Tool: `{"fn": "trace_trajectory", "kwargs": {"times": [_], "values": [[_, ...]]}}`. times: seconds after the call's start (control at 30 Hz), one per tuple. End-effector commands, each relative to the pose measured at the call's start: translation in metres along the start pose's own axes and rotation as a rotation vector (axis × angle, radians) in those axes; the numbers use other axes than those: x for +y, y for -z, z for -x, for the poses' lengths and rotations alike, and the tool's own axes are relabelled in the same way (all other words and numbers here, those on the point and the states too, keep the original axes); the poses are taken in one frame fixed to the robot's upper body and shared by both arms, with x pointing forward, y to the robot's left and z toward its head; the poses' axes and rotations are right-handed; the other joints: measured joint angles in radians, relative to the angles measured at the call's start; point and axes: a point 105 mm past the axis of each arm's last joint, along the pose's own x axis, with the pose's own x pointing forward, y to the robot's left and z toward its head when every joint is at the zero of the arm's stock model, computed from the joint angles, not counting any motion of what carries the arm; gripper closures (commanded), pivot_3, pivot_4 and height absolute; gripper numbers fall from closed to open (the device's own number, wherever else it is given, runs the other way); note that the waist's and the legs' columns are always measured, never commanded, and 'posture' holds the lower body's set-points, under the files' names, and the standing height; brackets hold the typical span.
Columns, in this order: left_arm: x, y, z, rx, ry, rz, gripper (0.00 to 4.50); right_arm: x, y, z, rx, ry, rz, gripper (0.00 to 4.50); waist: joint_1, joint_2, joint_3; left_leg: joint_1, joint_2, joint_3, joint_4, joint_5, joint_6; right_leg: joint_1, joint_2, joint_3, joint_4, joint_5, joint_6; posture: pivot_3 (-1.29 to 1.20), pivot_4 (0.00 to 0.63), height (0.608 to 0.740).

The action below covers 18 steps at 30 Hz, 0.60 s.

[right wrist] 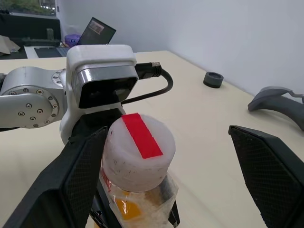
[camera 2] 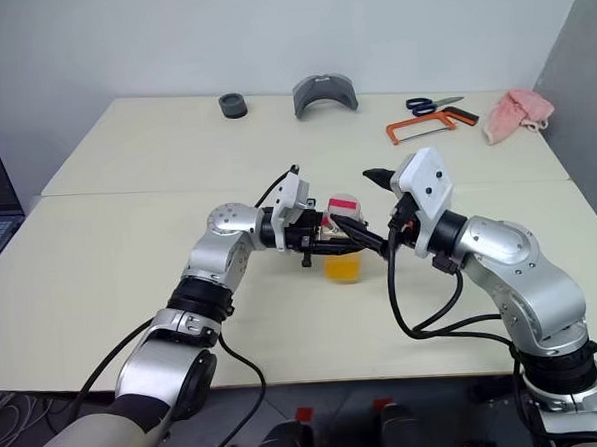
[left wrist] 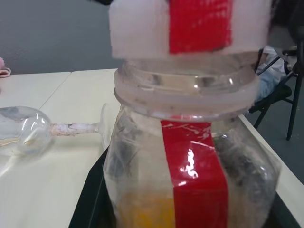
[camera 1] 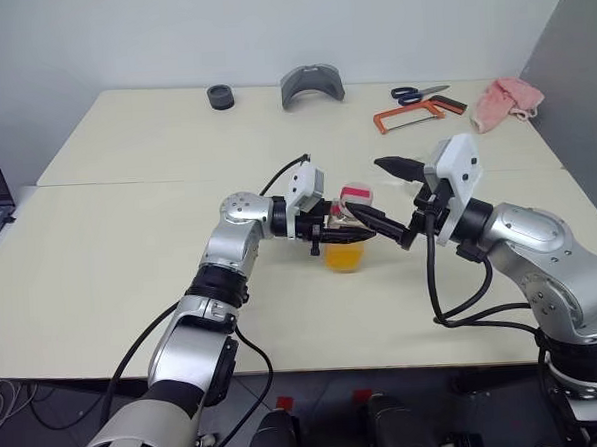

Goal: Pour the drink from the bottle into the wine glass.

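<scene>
Bottle [camera 1: 347, 229] upright — cap [right wrist: 138, 148] up, long axis vertical

The two head views look forward and down from above the arms across the pale worktop [camera 1: 130, 252], taking in its far edge and the wall behind; they share almost the whole scene, the right eye set slightly aside. The left wrist view sits very near the bottle [left wrist: 190, 156], facing its side, the wine glass [left wrist: 28, 130] lying beyond. The right wrist view looks level along its fingers [right wrist: 266, 171] at the bottle's cap [right wrist: 138, 152] from close by, facing the left arm's camera housing [right wrist: 102, 83]
</scene>
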Motion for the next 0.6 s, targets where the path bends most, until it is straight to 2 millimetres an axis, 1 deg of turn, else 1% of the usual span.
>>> {"fn": "trace_trajectory", "kwargs": {"times": [0.03,0.4,0.6], "values": [[0.002,-0.011,-0.002,-0.020,0.009,-0.049,2.86,-0.001,-0.012,0.006,-0.034,0.007,0.030,0.15,0.000,0.000,0.000,0.000,0.000,0.000,0.000,0.000,0.000,0.000,0.000,0.000,0.000,0.000,0.000,0.00,0.150,0.740],[0.002,-0.011,-0.002,-0.021,0.006,-0.053,2.86,0.007,-0.010,0.008,-0.026,-0.041,0.012,0.15,0.000,0.000,0.000,0.000,0.000,0.000,0.000,0.000,0.000,0.000,0.000,0.000,0.000,0.000,0.000,0.00,0.150,0.740],[0.002,-0.011,-0.002,-0.024,0.003,-0.053,2.86,0.011,-0.012,0.007,-0.043,-0.065,-0.038,0.15,0.000,0.000,0.000,0.000,0.000,0.000,0.000,0.000,0.000,0.000,0.000,0.000,0.000,0.000,0.000,0.00,0.150,0.740]]}}
